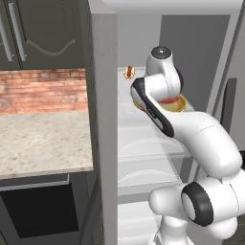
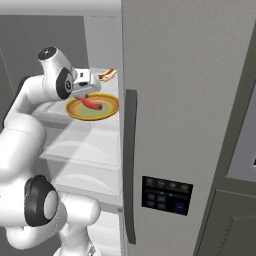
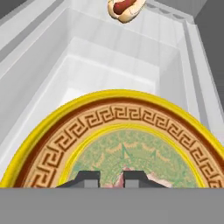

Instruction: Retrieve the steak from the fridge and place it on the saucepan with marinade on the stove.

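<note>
While inside the fridge (image 2: 190, 100), pincer (image 3: 111, 178) low over steak (image 2: 91, 104), jaws narrowed.

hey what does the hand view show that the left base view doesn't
Hand view alone: the plate's key-pattern border and green centre, with the steak between the end effector's fingertips. Left base view alone: the stone counter, brick wall and dark cabinets beside the fridge. Both: the plate on the fridge shelf and the small hot dog behind it.
</note>
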You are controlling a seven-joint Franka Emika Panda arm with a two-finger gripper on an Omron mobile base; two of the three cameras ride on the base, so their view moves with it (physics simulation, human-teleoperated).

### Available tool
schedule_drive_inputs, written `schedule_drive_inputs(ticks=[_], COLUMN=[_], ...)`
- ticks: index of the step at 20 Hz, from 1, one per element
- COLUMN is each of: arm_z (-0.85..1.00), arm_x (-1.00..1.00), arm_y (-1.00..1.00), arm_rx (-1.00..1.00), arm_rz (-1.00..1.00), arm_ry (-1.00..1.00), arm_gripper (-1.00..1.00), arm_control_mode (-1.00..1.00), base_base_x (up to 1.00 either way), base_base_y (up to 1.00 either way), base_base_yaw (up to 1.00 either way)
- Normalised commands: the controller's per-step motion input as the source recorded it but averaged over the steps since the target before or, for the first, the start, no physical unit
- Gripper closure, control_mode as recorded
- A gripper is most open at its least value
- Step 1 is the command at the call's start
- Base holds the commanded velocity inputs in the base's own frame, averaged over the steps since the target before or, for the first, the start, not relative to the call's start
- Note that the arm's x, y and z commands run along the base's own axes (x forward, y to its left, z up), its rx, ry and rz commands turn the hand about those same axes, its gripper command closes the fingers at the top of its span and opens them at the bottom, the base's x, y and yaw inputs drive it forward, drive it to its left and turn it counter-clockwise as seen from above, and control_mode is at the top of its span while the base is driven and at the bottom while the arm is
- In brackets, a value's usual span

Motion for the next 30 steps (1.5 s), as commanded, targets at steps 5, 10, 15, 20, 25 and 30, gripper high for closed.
schedule_drive_inputs(ticks=[5, 10, 15, 20, 25, 30], arm_z=[0.05, 0.37, 0.68, 0.57, 0.5, 0.14], arm_x=[-0.35, -0.34, -0.29, -0.5, -0.76, -1.0], arm_y=[-0.01, -0.12, -0.05, -0.01, 0.0, 0.0], arm_rx=[0.0, 0.0, 0.0, 0.0, 0.0, 0.0], arm_rz=[0.0, 0.0, 0.1, 0.2, 0.18, 0.18], arm_ry=[-0.19, -0.21, -0.17, -0.07, -0.02, 0.0], arm_gripper=[1.0, 1.0, 1.0, 1.0, 1.0, 1.0], arm_control_mode=[-1.0, -1.0, -1.0, -1.0, -1.0, -1.0], base_base_x=[0.0, 0.0, 0.0, 0.0, 0.0, 0.0], base_base_y=[0.0, 0.0, 0.0, 0.0, 0.0, 0.0], base_base_yaw=[0.0, 0.0, 0.0, 0.0, 0.0, 0.0])
